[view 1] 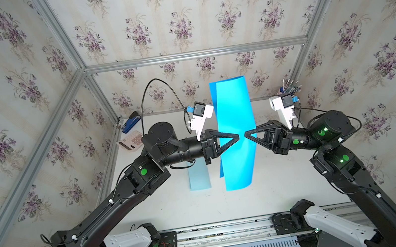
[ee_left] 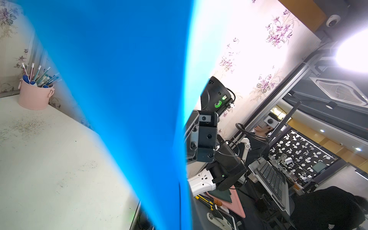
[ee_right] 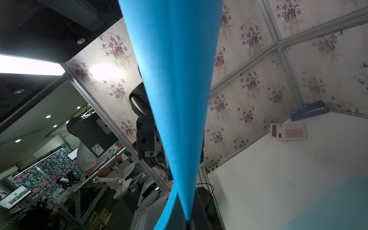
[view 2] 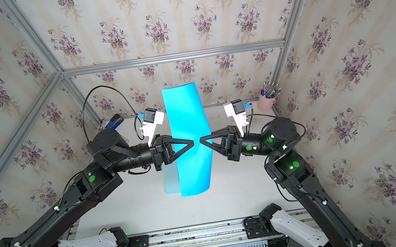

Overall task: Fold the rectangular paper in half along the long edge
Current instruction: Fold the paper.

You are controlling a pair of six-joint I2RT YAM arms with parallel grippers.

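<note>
White tabletop (view 1: 290,184), floral-papered enclosure. Blue paper (view 1: 233,104) is up off the surface above table centre, curved over on itself, long axis running twelve to six in both top views. Left gripper (view 1: 237,138) reaches in from nine o'clock, right gripper (view 1: 246,134) from three, each clamped narrow on the paper, tips nearly meeting. Calculator (view 1: 130,142) and stapler (view 1: 130,122) at ten o'clock; pink pen cup (view 2: 265,103) at two

We see cream wallpaper with purple flower sprays (view 1: 178,25) on the walls all round, held in a silver aluminium frame (view 1: 195,54), above a white, lightly scuffed tabletop (view 1: 290,182). Beyond it, the left wrist view gives us a bright ceiling lamp (ee_left: 352,57) and a black-and-white leaf-patterned screen (ee_left: 298,153), the right wrist view a long glowing light panel (ee_right: 29,64).
</note>
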